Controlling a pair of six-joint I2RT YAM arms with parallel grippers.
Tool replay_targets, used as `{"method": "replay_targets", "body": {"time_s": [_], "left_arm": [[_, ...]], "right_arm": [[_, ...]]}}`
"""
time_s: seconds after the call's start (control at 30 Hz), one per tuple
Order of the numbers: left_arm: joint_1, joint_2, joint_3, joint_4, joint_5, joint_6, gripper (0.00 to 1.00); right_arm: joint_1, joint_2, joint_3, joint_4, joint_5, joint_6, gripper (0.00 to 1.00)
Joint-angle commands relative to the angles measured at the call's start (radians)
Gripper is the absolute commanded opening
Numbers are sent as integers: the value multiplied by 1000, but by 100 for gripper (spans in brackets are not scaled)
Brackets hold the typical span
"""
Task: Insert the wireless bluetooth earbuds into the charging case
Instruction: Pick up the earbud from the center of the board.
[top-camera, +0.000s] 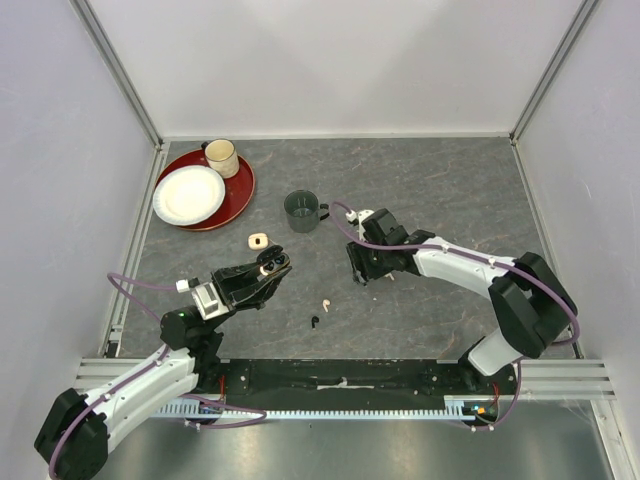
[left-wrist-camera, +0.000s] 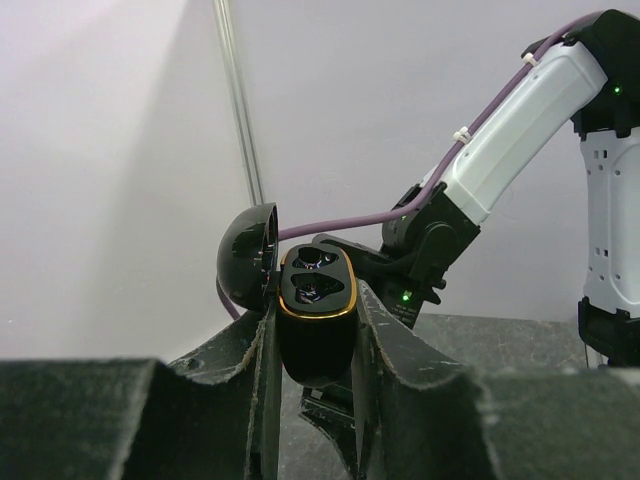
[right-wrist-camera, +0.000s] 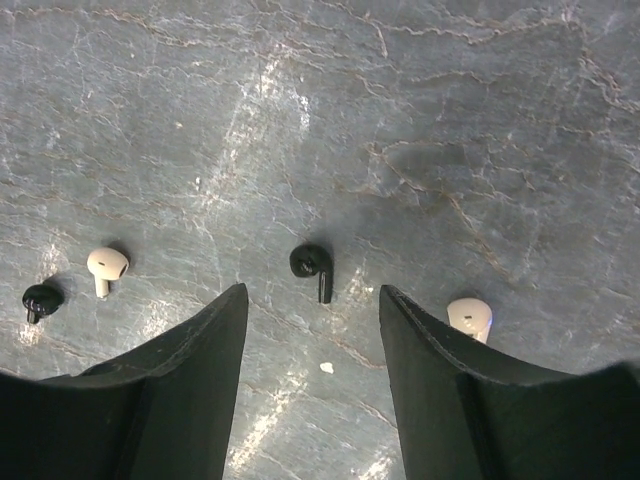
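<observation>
1. The left fingers (left-wrist-camera: 392, 365) are clenched on the black charging case (left-wrist-camera: 318, 290). They hold it off the tabletop with its lid (left-wrist-camera: 248, 257) swung open and its two sockets showing.
2. The right fingers (right-wrist-camera: 185, 375) are released, spread apart just above the tabletop (right-wrist-camera: 450, 120) and gripping nothing.
3. A black earbud (right-wrist-camera: 313, 266) lies on the tabletop between them, just ahead of the tips, touching neither.
4. A white earbud (right-wrist-camera: 470, 316) lies just beside one finger, partly hidden by it.
5. A second white earbud (right-wrist-camera: 106, 265) and a second black earbud (right-wrist-camera: 42, 297) lie near each other on the other side.
6. A green mug (top-camera: 303, 211) stands farther back.
</observation>
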Motion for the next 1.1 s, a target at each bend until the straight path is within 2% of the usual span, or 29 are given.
{"method": "replay_targets", "body": {"time_s": [0.0, 0.5, 1.07], "left_arm": [[-2, 3, -5, 30, -16, 32, 2], [-2, 8, 1, 18, -20, 44, 2], [-2, 2, -2, 7, -24, 47, 2]], "right_arm": [[13, 45, 62, 29, 13, -19, 62], [32, 138, 104, -4, 64, -19, 56], [58, 175, 125, -46, 96, -10, 47]]}}
